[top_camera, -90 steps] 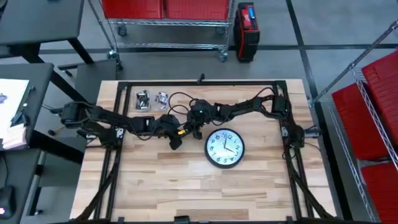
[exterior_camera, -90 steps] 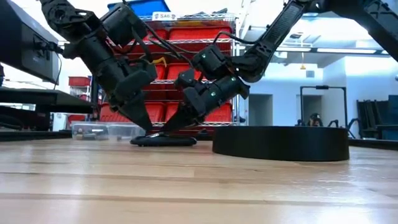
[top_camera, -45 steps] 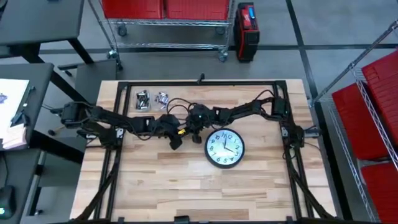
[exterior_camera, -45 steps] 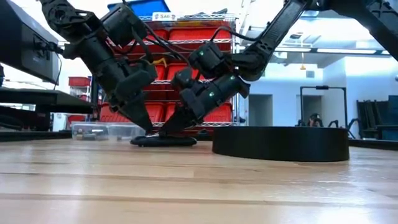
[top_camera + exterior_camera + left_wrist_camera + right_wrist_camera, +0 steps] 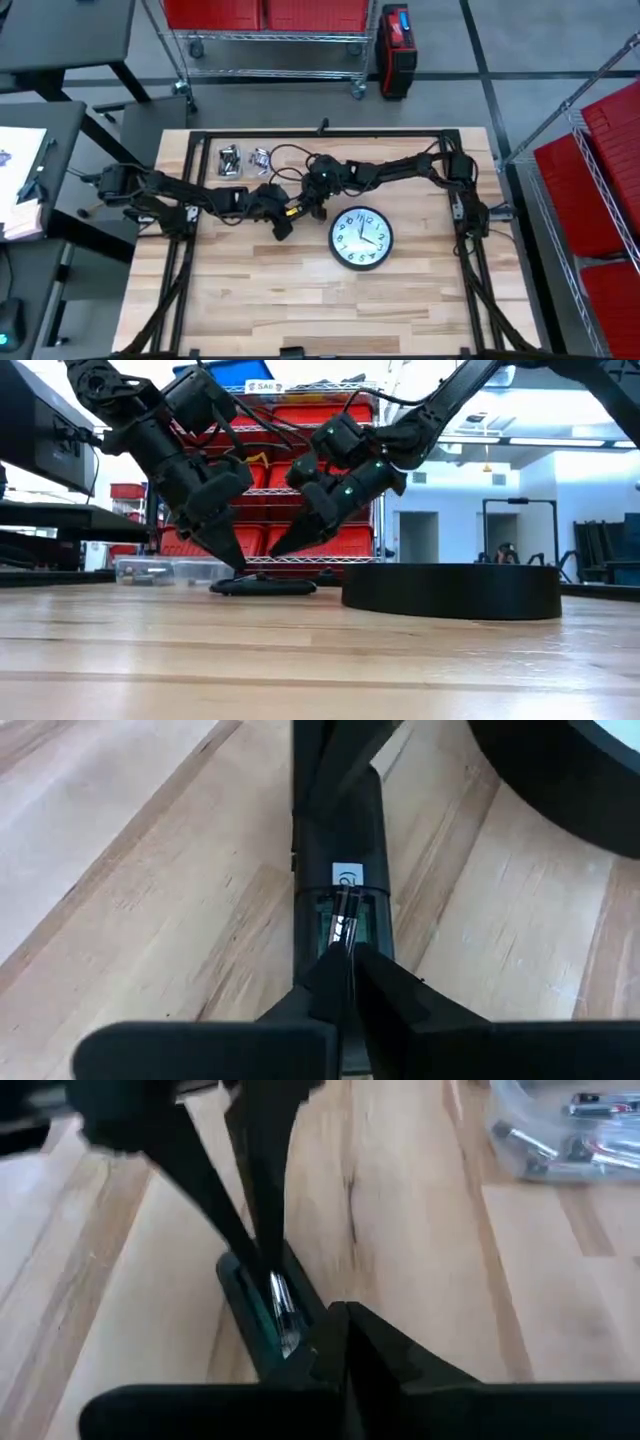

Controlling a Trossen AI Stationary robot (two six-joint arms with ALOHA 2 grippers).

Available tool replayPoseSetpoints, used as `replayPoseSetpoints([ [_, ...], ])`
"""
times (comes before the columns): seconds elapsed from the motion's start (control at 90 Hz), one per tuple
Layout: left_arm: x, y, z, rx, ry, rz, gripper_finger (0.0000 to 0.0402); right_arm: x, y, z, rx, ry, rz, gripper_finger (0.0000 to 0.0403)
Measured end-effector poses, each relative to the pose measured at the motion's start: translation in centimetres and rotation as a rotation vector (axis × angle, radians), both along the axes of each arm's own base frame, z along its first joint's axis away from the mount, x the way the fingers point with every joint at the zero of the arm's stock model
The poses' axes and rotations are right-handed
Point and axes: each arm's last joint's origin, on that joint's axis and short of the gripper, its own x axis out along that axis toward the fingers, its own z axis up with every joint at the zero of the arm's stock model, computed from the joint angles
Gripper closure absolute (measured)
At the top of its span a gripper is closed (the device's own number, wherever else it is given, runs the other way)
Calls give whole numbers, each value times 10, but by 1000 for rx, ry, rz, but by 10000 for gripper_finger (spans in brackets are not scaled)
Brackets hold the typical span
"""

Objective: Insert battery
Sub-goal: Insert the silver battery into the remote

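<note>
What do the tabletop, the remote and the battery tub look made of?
Tabletop: light wood, butcher-block look, visible plank seams and grain, satin sheen. Remote: likely matte black plastic, moulded body with open battery bay. Battery tub: clear plastic, probably; contents show through its wall.

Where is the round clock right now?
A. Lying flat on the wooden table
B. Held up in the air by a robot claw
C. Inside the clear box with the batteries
A: the clock lies face up on the table, beside both grippers, and no gripper touches it.
</note>
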Motion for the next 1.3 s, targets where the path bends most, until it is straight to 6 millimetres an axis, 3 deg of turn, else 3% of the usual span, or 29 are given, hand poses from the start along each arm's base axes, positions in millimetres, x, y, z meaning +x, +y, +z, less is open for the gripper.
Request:
replayPoseSetpoints([
  [0.344,0,0,0,-1,-3,0,398,6,8,-18,-2,6,21,403],
  [1.2,2,0,3,0,-34,0,398,10,11,-14,-16,-56,27,403],
  [1.3,2,0,3,1,-34,-1,398,13,11,-22,-18,-60,25,403],
])
